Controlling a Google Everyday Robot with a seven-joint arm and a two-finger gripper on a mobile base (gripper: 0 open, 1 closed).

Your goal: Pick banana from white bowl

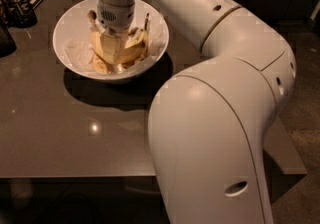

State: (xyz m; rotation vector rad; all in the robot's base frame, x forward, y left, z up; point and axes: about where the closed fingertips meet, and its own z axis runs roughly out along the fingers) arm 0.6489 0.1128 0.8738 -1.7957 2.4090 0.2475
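a large white robot arm (215, 118) fills the right side and foreground of the view, bending up and over to reach down into a white bowl (64, 25) at the upper left. the bowl is wide and round with sloping sides, and it sits on a dark, glossy brown table (75, 133) that reflects a small spot of light. the gripper (114, 52) points straight down inside the bowl, near its middle, with its round grey wrist just above the rim and its pale yellowish tip buried among the fruit. the banana (136, 49) lies in the bowl, a plump curved yellow shape pressed against the right side of the gripper, with a thin dark stem rising near the far right rim. whether the gripper is open or closed on anything cannot be told, because the fruit and the tip blend together. a smaller yellow piece (100, 65) shows low in the bowl, to the left of the gripper. on the table's far left corner, well apart from the bowl, stands a dark holder (20, 13) with thin utensils sticking out of it.
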